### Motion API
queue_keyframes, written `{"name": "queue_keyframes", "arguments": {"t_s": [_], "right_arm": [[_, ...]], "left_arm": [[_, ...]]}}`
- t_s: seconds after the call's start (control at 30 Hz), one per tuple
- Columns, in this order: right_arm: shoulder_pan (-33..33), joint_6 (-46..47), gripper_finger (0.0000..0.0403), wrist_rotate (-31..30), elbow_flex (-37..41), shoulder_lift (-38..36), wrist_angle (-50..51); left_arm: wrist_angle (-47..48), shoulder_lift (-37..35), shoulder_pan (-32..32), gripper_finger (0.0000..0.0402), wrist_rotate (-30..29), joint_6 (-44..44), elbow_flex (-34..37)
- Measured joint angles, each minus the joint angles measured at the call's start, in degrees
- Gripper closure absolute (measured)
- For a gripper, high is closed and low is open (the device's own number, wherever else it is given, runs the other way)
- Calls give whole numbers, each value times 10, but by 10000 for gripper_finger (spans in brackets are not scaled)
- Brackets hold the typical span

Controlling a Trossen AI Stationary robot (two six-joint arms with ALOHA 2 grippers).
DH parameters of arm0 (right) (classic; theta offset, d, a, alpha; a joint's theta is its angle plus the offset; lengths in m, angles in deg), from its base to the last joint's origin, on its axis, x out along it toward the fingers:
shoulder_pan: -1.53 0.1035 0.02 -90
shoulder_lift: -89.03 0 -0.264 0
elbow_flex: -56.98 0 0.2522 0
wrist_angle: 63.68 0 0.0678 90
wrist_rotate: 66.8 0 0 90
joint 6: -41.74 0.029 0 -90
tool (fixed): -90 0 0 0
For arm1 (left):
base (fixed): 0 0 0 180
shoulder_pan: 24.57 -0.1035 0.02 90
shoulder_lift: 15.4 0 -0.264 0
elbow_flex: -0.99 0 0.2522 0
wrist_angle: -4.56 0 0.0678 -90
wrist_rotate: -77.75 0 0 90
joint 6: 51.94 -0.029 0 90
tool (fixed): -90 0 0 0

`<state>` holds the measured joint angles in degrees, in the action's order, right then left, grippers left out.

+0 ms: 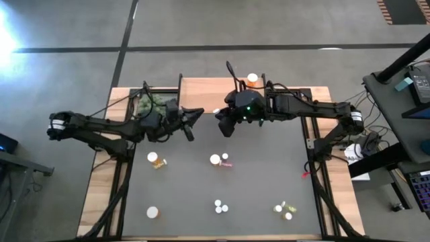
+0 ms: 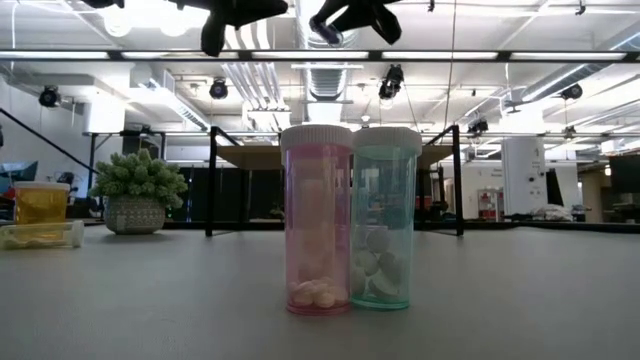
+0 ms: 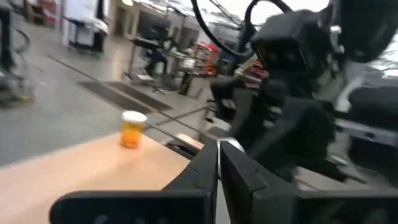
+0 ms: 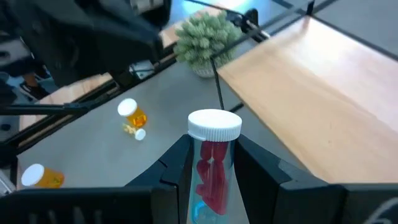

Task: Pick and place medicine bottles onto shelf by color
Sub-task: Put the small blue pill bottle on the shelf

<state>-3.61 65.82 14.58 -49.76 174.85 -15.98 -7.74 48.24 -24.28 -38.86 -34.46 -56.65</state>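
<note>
I'm holding a bluish bottle (image 4: 213, 163) in my right gripper (image 4: 212, 163), the fingers clamped on its sides just below the white cap, and I'm carrying it above the mat (image 1: 262, 175) near the front edge of the shelf (image 4: 323, 87). My left gripper (image 3: 219, 163) is waiting beside it with its fingers pressed together, holding nothing.

Judging progress, I'm counting only 1 bottle on the shelf: an orange one (image 1: 252, 80) standing at the far edge. The bluish one would be the 2nd, so I'm still early in the job.

Most of the stock is waiting on the mat. In the high view I'm seeing an orange bottle (image 1: 156, 160) on the left, another orange one (image 1: 153, 212) near the front left, a pair in the middle (image 1: 220, 160), 3 small ones (image 1: 220, 206) at the front, and a yellowish pair (image 1: 283, 210) at the front right. The plant (image 1: 149, 103) is sitting at the shelf's left end.
</note>
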Motion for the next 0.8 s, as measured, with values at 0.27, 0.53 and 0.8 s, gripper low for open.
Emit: {"name": "queue_keyframes", "arguments": {"t_s": [0.27, 0.53, 0.8], "right_arm": [[0, -22, 307, 0, -18, 0, -7], [0, -57, 307, -3, -22, 0, -67], [-2, -103, 307, -4, -21, 0, -116]], "left_arm": [[0, 7, 0, 336, 49, 18, -2], [-5, 10, -2, 259, 36, 18, -2], [-14, 10, -2, 244, 35, 17, -3]]}}
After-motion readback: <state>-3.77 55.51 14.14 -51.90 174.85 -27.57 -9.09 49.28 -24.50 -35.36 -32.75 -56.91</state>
